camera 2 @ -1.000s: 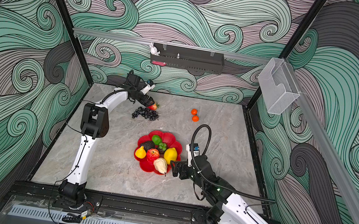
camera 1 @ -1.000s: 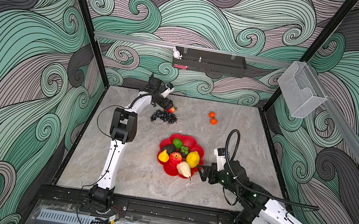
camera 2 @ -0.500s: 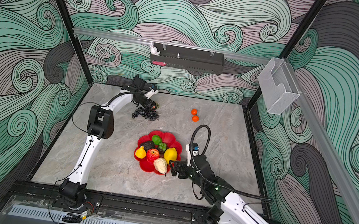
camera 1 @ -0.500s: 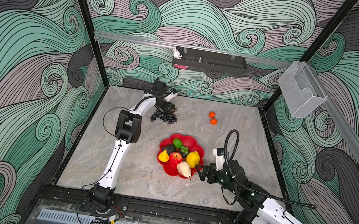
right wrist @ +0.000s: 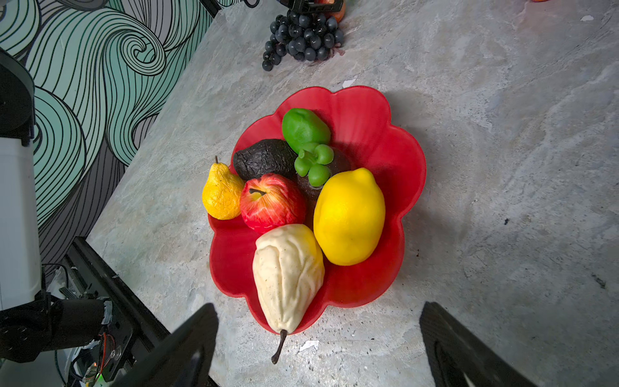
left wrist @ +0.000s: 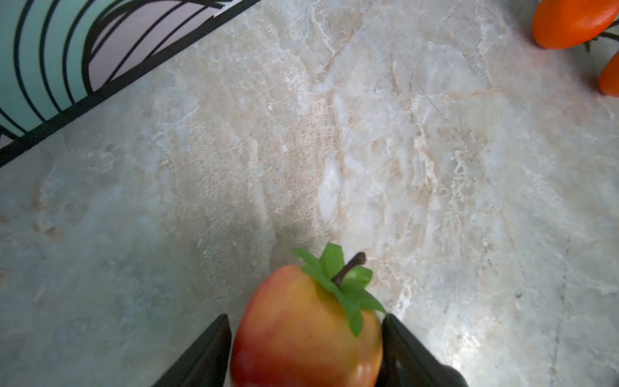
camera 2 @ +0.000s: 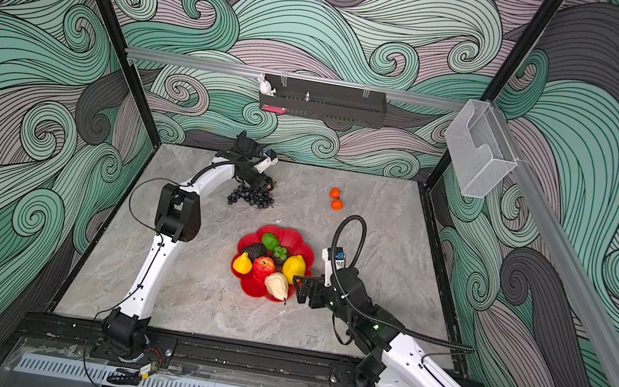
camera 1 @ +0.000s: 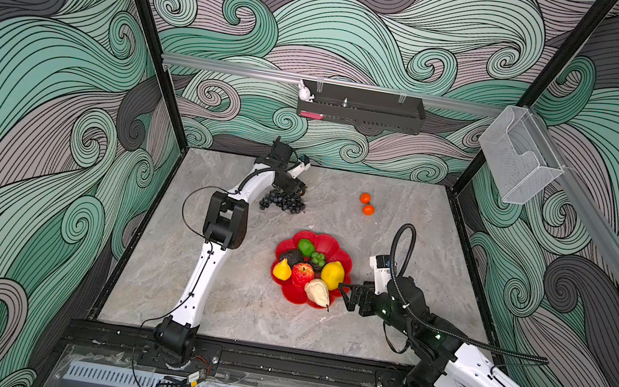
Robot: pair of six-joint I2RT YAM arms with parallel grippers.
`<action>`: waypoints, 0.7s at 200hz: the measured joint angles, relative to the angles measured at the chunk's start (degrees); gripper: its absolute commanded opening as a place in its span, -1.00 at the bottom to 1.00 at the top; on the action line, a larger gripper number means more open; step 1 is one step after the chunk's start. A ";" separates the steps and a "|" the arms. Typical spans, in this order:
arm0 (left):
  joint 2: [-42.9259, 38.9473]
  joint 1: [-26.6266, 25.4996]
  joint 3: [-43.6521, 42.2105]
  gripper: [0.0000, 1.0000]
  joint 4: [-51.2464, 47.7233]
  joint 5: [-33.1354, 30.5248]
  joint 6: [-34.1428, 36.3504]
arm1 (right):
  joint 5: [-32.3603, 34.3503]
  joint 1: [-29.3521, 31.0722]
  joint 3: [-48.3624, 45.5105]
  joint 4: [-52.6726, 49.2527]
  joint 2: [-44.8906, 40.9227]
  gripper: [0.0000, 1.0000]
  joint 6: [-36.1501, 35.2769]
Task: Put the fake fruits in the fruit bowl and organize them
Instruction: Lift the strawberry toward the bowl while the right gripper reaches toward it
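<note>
while the right fingers (right wrist: 187, 351) stand wide open beside the fruit bowl (right wrist: 385, 134), the left fingers (left wrist: 201, 362) flank a red-yellow fruit (left wrist: 301, 335). whether they grip it, i cannot tell.

Probably a robotics lab test cell: swirl-patterned wall panels (camera 1: 325, 28) in a black frame (camera 1: 143, 8) enclose a marble-look tabletop (camera 1: 382, 332), an aluminium rail (camera 1: 235, 69) crossing the far wall.

I see the fruit bowl (camera 1: 339, 247) at the table (camera 1: 239, 309) centre; the grapes (camera 1: 283, 203) lie behind-left of it, the oranges (camera 1: 368, 210) behind-right.
</note>
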 measured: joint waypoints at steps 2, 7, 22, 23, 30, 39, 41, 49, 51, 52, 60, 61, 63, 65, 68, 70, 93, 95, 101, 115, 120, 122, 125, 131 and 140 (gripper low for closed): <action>0.02 0.00 0.00 0.49 0.00 -0.15 0.00 | -0.02 0.00 0.00 0.00 0.00 0.89 0.02; 0.04 -0.02 0.00 0.49 0.02 -0.44 -0.02 | -0.04 -0.02 0.00 0.02 0.00 0.90 0.02; 0.20 -0.22 0.00 0.48 0.00 -1.20 -0.02 | -0.15 -0.02 0.00 0.04 0.00 0.89 0.02; 0.22 -0.22 0.00 0.48 0.00 -1.22 0.00 | -0.15 -0.02 0.00 0.04 0.00 0.89 0.02; 0.28 -0.28 0.00 0.48 0.00 -1.40 0.00 | -0.17 -0.04 0.00 0.04 0.02 0.89 0.02; 0.33 -0.35 0.00 0.44 0.00 -1.53 0.02 | -0.33 -0.09 0.00 0.11 0.11 0.89 0.00; 0.33 -0.37 0.00 0.44 -0.02 -1.60 0.00 | -0.33 -0.09 0.00 0.09 0.13 0.90 0.00; 0.33 -0.48 0.00 0.39 -0.02 -1.66 0.00 | -0.48 -0.13 0.00 0.09 0.31 0.89 -0.04; 0.33 -0.50 0.00 0.38 -0.02 -1.68 0.02 | -0.55 -0.13 0.00 0.09 0.35 0.90 -0.07; 0.33 -0.52 0.00 0.38 -0.02 -1.70 0.04 | -0.55 -0.15 0.00 0.09 0.39 0.90 -0.07; 0.33 -0.59 0.00 0.35 -0.02 -1.79 0.07 | -0.72 -0.22 0.00 0.09 0.61 0.90 -0.11; 0.33 -0.59 0.00 0.35 -0.02 -1.81 0.04 | -0.76 -0.24 0.00 0.09 0.66 0.90 -0.11; 0.33 -0.61 0.00 0.33 -0.02 -1.84 0.02 | -0.79 -0.26 0.00 0.09 0.70 0.89 -0.13; 0.33 -0.61 0.00 0.32 -0.02 -1.84 0.00 | -0.83 -0.26 0.00 0.09 0.76 0.89 -0.13; 0.33 -0.61 0.00 0.31 -0.02 -1.84 0.02 | -0.87 -0.31 0.00 0.09 0.81 0.89 -0.13; 0.33 -0.61 0.00 0.30 -0.02 -1.88 -0.09 | -0.96 -0.31 0.00 0.09 0.87 0.89 -0.15; 0.33 -0.63 0.00 0.23 0.09 -2.05 -0.31 | -1.09 -0.35 0.00 0.09 1.18 0.89 -0.17; 0.33 -0.63 0.00 0.22 0.13 -2.05 -0.33 | -1.09 -0.35 0.00 0.09 1.18 0.89 -0.17; 0.33 -0.63 0.00 0.20 0.31 -2.12 -0.46 | -1.09 -0.35 0.00 0.11 1.18 0.90 -0.17; 0.33 -0.63 -0.02 0.15 0.72 -2.25 -0.87 | -1.11 -0.35 0.00 0.11 1.18 0.90 -0.17; 0.31 -0.63 -0.09 0.14 1.05 -2.29 -1.14 | -1.11 -0.35 0.00 0.11 1.18 0.90 -0.17; 0.26 -0.63 -0.11 0.13 1.20 -2.34 -1.29 | -1.11 -0.35 0.00 0.11 1.18 0.90 -0.17; 0.24 -0.63 -0.15 0.13 1.33 -2.36 -1.44 | -1.11 -0.35 0.00 0.11 1.18 0.90 -0.17; 0.13 -0.63 -0.28 0.13 1.73 -2.47 -1.68 | -1.14 -0.35 0.00 0.11 1.18 0.89 -0.17; -0.31 -0.63 -0.92 0.12 2.49 -2.51 -2.10 | -1.16 -0.35 0.00 0.11 1.18 0.89 -0.15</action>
